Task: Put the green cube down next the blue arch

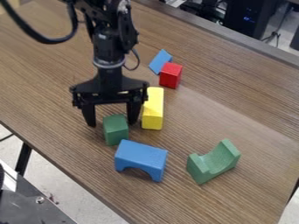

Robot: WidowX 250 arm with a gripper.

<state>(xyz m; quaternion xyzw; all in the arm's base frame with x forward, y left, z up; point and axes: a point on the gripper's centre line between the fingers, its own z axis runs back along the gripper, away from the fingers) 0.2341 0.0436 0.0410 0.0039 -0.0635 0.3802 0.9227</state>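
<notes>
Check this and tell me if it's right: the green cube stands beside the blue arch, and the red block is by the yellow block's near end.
One slip: the camera view shows the red block by the far end of the yellow block, away from the blue arch. The green cube does stand beside that arch.

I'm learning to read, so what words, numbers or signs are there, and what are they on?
None that can be read.
Black robot arm: small pale marks, too small to tell if they are writing.
Blue arch-shaped block, green cube: no writing on the sides that show.
</notes>
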